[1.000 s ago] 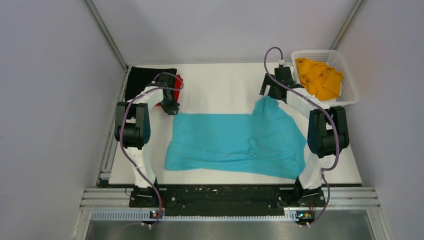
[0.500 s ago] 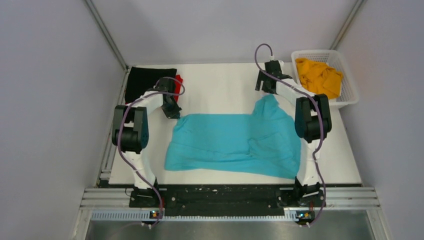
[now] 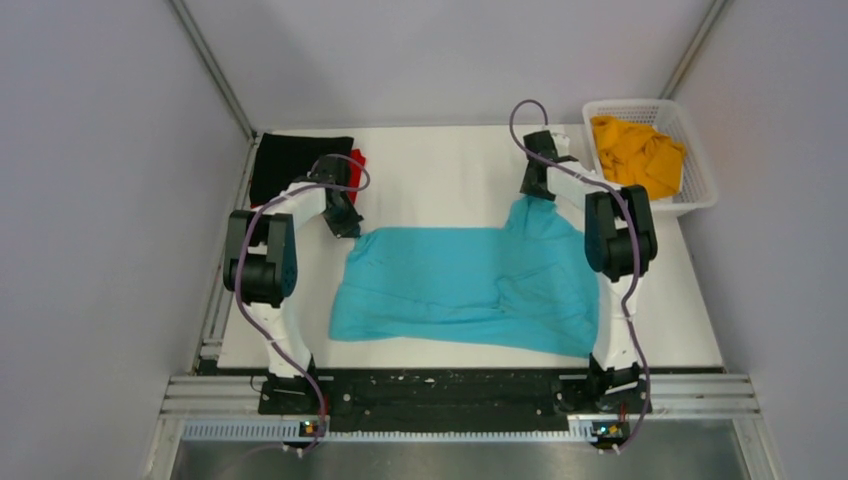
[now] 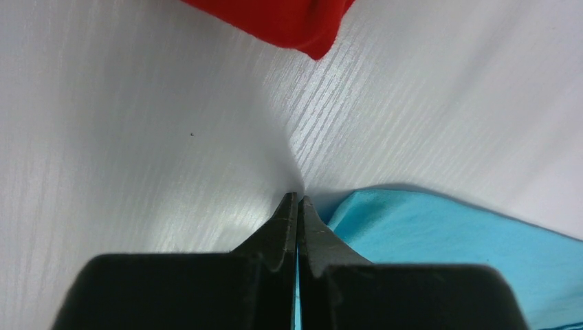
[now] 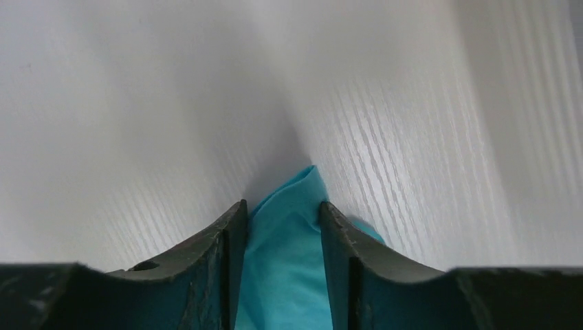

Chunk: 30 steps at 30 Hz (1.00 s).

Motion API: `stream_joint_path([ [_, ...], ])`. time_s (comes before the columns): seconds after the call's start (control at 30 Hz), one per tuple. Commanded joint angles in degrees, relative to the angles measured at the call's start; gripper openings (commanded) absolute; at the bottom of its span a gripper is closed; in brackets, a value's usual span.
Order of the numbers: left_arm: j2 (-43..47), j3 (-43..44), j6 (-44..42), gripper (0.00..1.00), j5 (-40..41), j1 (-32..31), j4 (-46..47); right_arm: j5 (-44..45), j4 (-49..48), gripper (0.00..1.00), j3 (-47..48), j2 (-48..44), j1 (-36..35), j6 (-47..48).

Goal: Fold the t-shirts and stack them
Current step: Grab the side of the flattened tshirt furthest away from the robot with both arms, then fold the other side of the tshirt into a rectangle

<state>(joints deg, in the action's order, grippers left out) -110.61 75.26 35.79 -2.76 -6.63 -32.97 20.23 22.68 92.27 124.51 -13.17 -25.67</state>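
The turquoise shirt (image 3: 465,285) lies spread across the middle of the white table (image 3: 440,165), rumpled on its right half, with its near edge close to the arms' bases. The left gripper (image 3: 345,222) sits low at the shirt's far-left corner. In the left wrist view its 2 fingers (image 4: 278,234) are clenched tip to tip on that corner. A thin strip of turquoise shows in the slit between them, and the shirt's edge runs off to the right from the tips. The right gripper (image 3: 535,188) is down at the far-right corner, where the cloth rises to a point. In the right wrist view its 2 fingers stand part-way apart astride that point. The turquoise fills the gap from one finger to the other, but whether they squeeze it I cannot tell. A black shirt (image 3: 295,160) lies flat at the table's far-left corner. A red shirt (image 3: 356,165) shows at its right edge, near the left gripper but apart from the turquoise cloth. An orange-yellow shirt (image 3: 635,155) is bunched in the basket (image 3: 703,192) at the far right, just beyond the right arm.
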Motion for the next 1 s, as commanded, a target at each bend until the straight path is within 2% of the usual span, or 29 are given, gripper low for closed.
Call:
stream_joint_path([
  [0.0, 3.02, -0.7, -0.38, 0.0, -0.26, -0.13, 1.16, 2.6, 3.35, 0.39, -3.65, -3.42, -0.57, -2.66],
  [0.13, 2.88, -1.01, -0.46, 0.0, -0.19, -0.14, 1.96, 2.47, 1.71, 0.0, -5.16, -4.9, -0.55, -3.63],
  [0.3, 0.83, 1.59, 0.09, 0.0, 0.29, 0.03, 2.22, 4.48, 0.24, 0.0, -2.03, -3.68, -0.63, -2.21],
  [0.67, -6.19, 15.15, -1.8, 0.0, 2.24, 0.3, -2.2, 5.66, 5.31, 0.0, 15.44, 4.35, -0.61, 1.63],
  [0.83, -6.01, 14.74, -2.33, 0.0, 2.16, 0.31, -2.32, 3.52, 5.34, 0.0, 13.29, 1.27, -0.57, 1.8],
  [0.97, -3.33, 10.84, -1.83, 0.0, 0.37, 0.22, -0.85, 1.77, 3.6, 0.0, 5.64, -5.64, -1.12, 1.71],
])
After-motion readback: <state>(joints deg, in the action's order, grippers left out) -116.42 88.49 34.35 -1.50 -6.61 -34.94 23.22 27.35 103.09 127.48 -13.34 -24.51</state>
